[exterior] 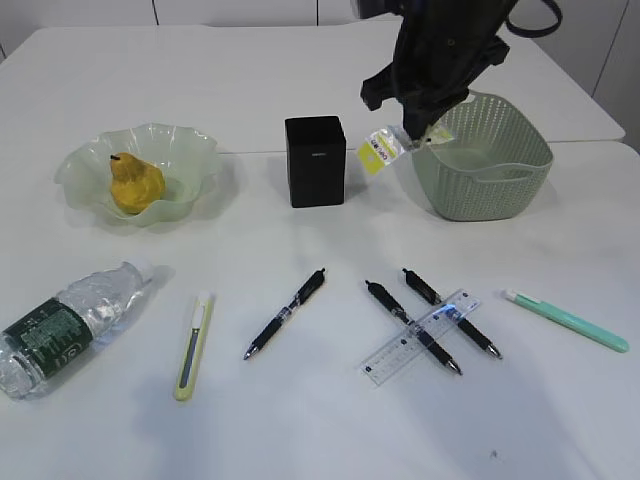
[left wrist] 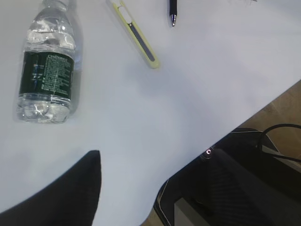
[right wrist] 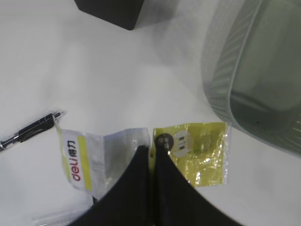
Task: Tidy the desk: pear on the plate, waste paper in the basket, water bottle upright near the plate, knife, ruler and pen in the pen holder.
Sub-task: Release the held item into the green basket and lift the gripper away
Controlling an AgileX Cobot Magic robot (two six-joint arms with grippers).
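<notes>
The right gripper (right wrist: pixel 151 155) pinches the waste paper (exterior: pixel 381 152), a yellow wrapper, aloft just left of the basket (exterior: pixel 520 185), apparently for dropping in. The pear (exterior: pixel 134 183) sits on the plate (exterior: pixel 80 165). The left gripper stands spread, unseen in the exterior view.

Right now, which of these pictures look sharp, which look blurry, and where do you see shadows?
Exterior view: sharp and evenly lit, with soft shadows beside the black pen holder and under the basket. Left wrist view: the water bottle label is fairly crisp, while the dark shape at the bottom edge is a blur. Right wrist view: the waste paper print is readable, but the right tool fingers gripping it are featureless black.
</notes>
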